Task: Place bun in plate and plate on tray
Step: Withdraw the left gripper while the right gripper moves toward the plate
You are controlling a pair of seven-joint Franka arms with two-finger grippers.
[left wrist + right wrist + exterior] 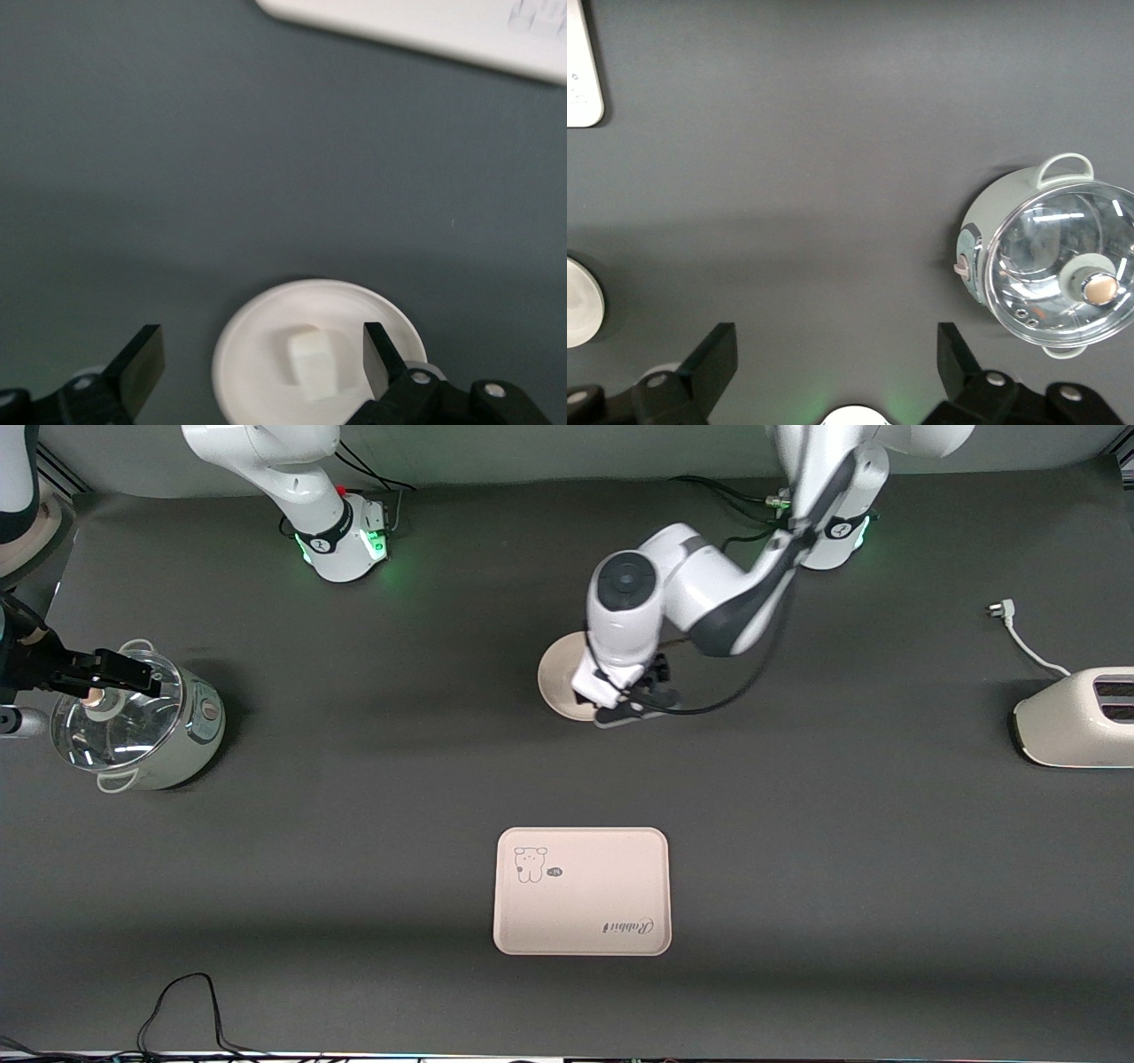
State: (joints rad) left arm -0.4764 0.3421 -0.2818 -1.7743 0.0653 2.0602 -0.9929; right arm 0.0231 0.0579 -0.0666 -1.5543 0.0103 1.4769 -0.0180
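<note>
The round plate lies on the dark table near the left arm's base. The bun lies in the plate; in the front view the left arm hides it. My left gripper hovers over the plate and is open and empty. Its jaws stand wide apart, with the bun below and between them. The tray lies empty, nearer to the front camera than the plate. My right gripper is open and empty, high over the table near its own base, and moves slowly.
A pale green pot with a glass lid stands at the right arm's end of the table, with my right gripper in front of its lid in the front view. A cream toaster and its cord are at the left arm's end.
</note>
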